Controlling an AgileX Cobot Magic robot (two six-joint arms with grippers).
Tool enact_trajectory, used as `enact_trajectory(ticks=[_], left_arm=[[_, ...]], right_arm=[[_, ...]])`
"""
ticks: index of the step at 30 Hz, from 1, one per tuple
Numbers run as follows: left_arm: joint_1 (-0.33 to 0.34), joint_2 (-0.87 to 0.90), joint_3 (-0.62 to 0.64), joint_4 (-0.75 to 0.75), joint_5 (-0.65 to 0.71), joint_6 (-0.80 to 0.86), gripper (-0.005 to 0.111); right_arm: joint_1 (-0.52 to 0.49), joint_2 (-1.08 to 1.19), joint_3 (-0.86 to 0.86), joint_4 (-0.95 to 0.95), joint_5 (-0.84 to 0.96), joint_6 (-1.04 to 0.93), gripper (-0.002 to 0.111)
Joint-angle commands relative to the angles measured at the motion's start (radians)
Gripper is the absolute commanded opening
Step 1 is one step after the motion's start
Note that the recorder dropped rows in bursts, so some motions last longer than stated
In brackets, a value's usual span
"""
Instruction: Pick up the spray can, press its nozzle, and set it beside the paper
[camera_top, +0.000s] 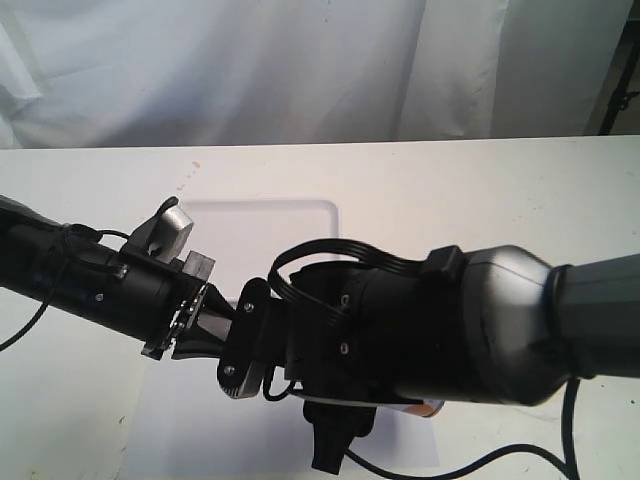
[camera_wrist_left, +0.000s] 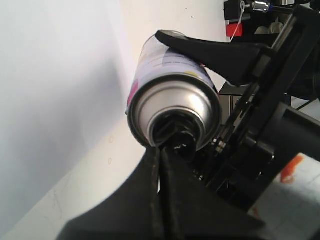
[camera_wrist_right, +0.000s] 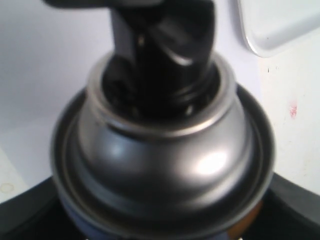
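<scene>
The paper (camera_top: 200, 425) is lying flat on the white surface (camera_top: 500, 190), nearest. Over it, the jaws of the right gripper (camera_wrist_right: 160, 215) are clamping the spray can (camera_wrist_right: 165, 155) by its body. The jaws of the left gripper (camera_wrist_left: 167, 148) are pinching together, tips bearing on the nozzle (camera_wrist_left: 178, 131). Farther back a white tray (camera_top: 262, 212) is sitting, and a white curtain (camera_top: 300, 70) is hanging behind.

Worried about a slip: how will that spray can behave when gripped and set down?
The spray can looks rigid metal, so probably won't dent. Its smooth round wall may slip or twist. Laid sideways, it would likely roll.
</scene>
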Motion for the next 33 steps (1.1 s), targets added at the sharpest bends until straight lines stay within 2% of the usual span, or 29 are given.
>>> enact_trajectory(ticks=[1,25,28,33], left_arm=[[-0.007,0.0,-0.005,-0.014,-0.006,0.01,0.0],[-0.005,0.0,-0.005,-0.014,-0.028,0.032,0.0],[0.032,-0.029,-0.005,-0.014,-0.046,0.062,0.0],[0.188,-0.196,0.011,-0.022,-0.08,0.073,0.0]], right_arm=[[-0.003,-0.01,-0.005,-0.025,-0.007,-0.002,0.0],[-0.003,-0.01,-0.005,-0.028,-0.005,-0.003,0.0],[-0.003,-0.01,-0.005,-0.029,0.008,-0.003,0.0],[-0.003,-0.01,-0.005,-0.029,0.016,-0.001,0.0]])
